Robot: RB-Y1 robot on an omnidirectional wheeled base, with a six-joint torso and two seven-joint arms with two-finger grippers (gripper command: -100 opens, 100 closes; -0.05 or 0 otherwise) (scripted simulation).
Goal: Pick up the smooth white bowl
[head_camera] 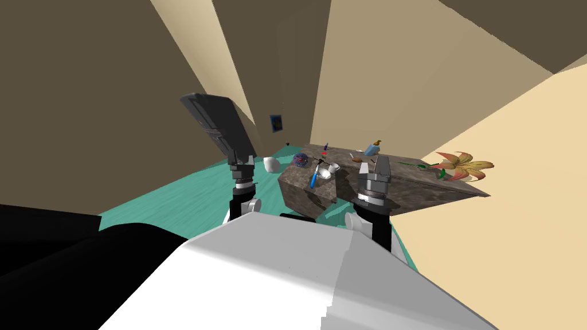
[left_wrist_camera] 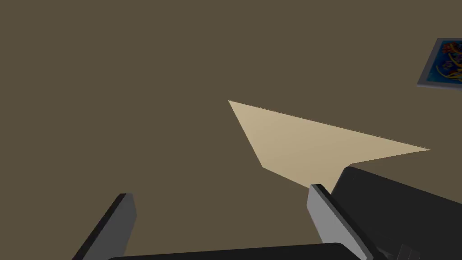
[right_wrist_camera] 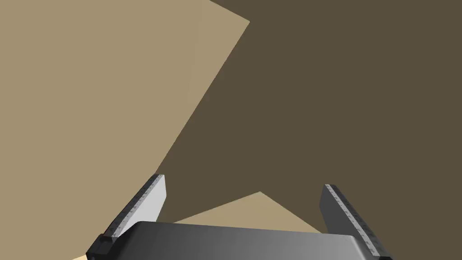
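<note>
no readable text, labels or numbers

A: what's on the dark mottled stone-look table (head_camera: 309, 197)?
B: slim blue-handled tool (head_camera: 313, 179) near the front corner; dark blue-purple patterned ball (head_camera: 300, 160) just beyond it; pale blue bottle with an orange top (head_camera: 372, 149) by the far edge; orange-pink lily with a green stem (head_camera: 463, 165) at the right end
A: surroundings?
B: teal plank floor (head_camera: 172, 200) under the table; small blue framed picture (head_camera: 277, 122) on the brown wall (head_camera: 86, 114) behind
</note>
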